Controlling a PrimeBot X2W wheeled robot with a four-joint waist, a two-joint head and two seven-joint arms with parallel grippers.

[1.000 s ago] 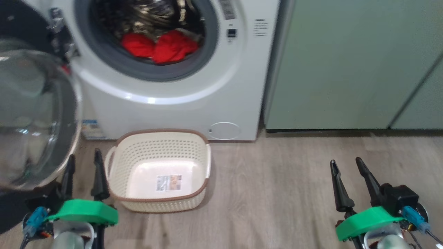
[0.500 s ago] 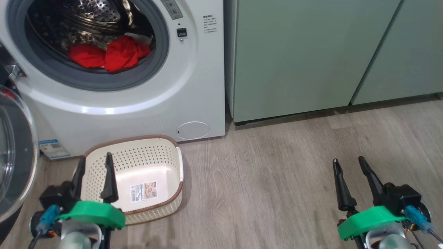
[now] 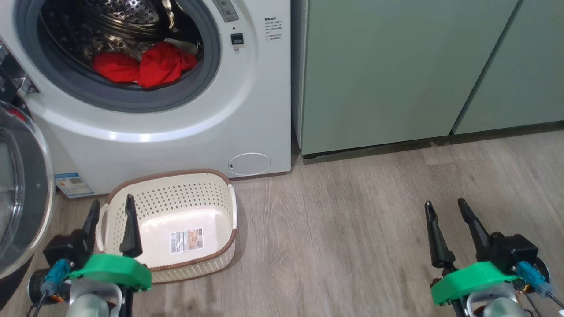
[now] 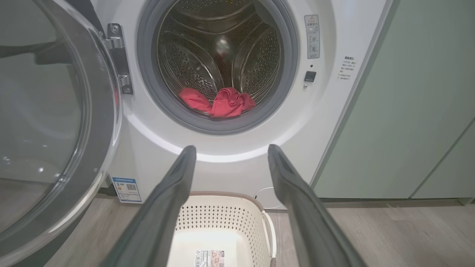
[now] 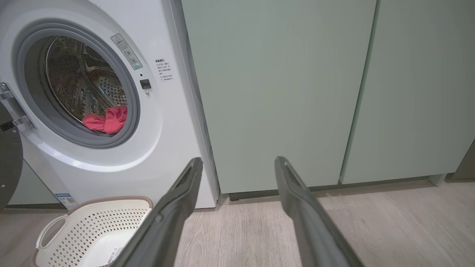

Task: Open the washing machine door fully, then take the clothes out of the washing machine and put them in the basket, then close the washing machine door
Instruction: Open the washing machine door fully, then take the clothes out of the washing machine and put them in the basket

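My left gripper (image 3: 112,201) hangs at the near left, its two dark fingers spread with nothing between them. In my left wrist view those jaws gape wide toward the front of the washing machine (image 3: 176,132). My right gripper (image 3: 445,203) sits at the near right over the wood floor (image 3: 335,246), fingers likewise parted and empty, well apart from the washer and the basket. The washing machine door (image 3: 26,193) is swung out to the left of the opening, its glass bowl turned toward me. The clothes (image 3: 145,68) lie as a red heap at the bottom of the steel drum (image 3: 128,9), just behind the grey gasket (image 3: 132,102). A pale scrap behind them may be white trim, but I cannot be sure. The basket (image 3: 185,198) stands on the floor just in front of the washer, beside my left fingers, its paper label (image 3: 187,240) showing on its floor. Pale green cabinets (image 3: 396,66) stand to the washer's right.
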